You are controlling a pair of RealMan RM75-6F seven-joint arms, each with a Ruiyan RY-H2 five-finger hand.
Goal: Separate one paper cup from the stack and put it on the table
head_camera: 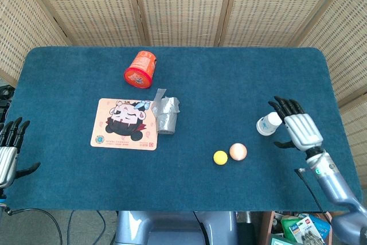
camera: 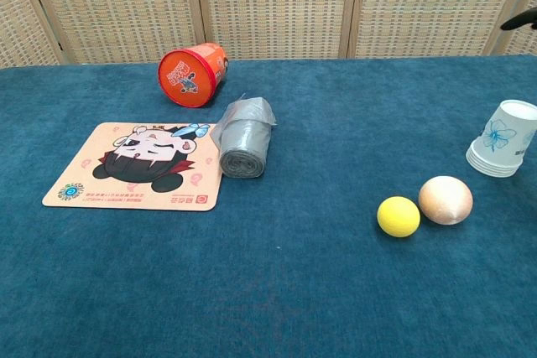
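paper cup stack (head_camera: 268, 124) is standing upside down on the blue table (head_camera: 229, 78) near the right edge, rims down, floral print showing in the chest view (camera: 503, 150). right hand (head_camera: 296, 129) is hovering just beside the stack on its right-edge side, fingers spread and holding nothing, dark fingertips (head_camera: 279, 104) reaching past the cup's far side; can't tell whether any finger is touching the cups. only a dark fingertip is showing at the top right corner of the chest view. left hand (head_camera: 8, 152) is hanging off the table's left edge near the front left corner, fingers apart, empty. yellow ball (head_camera: 220, 157) and tan egg-shaped ball (head_camera: 238, 151) are sitting side by side toward the front edge, left of the cup stack, nearly touching. cartoon mouse pad (head_camera: 124, 123) is lying flat left of centre, with a grey bag roll (head_camera: 164, 113) lying at its right edge and overlapping the pad's far right corner. orange snack tub (head_camera: 140, 69) is lying on its side behind the pad, toward the back edge, its lid facing the cameras.
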